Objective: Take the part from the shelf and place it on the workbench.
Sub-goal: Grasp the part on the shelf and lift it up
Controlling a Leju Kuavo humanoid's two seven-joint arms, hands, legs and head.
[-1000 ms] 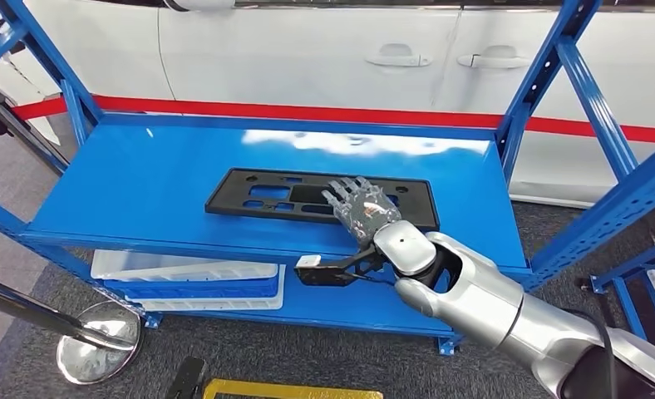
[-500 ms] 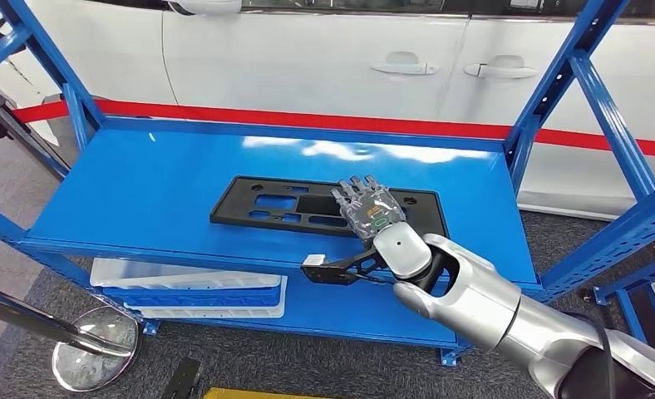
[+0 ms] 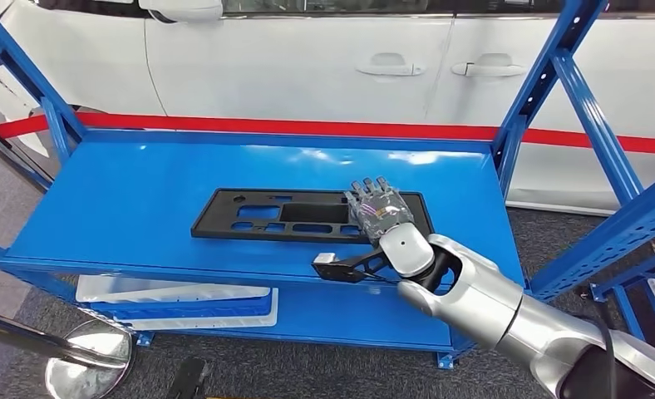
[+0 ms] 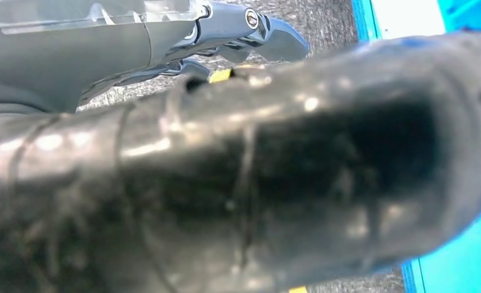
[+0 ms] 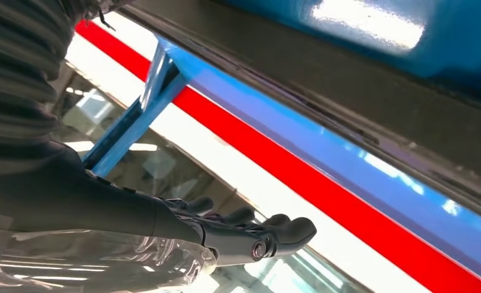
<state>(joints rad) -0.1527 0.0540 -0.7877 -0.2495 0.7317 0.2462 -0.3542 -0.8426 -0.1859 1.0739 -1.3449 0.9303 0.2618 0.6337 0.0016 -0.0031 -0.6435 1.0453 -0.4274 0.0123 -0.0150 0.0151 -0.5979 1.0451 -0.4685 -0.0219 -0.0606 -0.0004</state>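
A flat black plastic part (image 3: pixel 266 214) with several cut-outs lies on the top board of the blue shelf (image 3: pixel 125 191). My right hand (image 3: pixel 378 209) reaches in from the front, stretched flat over the part's right end with fingers apart and nothing gripped. The right wrist view shows those fingers (image 5: pixel 244 235) straight and apart, set off from the dark edge of the part (image 5: pixel 348 104). In the left wrist view, my left hand (image 4: pixel 226 36) holds nothing beside a blurred dark shape.
Blue uprights (image 3: pixel 549 79) frame the shelf on both sides. A white car stands behind it, beyond a red barrier belt. White and blue trays (image 3: pixel 174 298) sit on the lower board. A chrome post base (image 3: pixel 87 370) stands on the carpet at front left.
The camera has shifted, so the whole scene sits differently. My right hand has edged a little toward the part's right end and back edge; the part lies as before.
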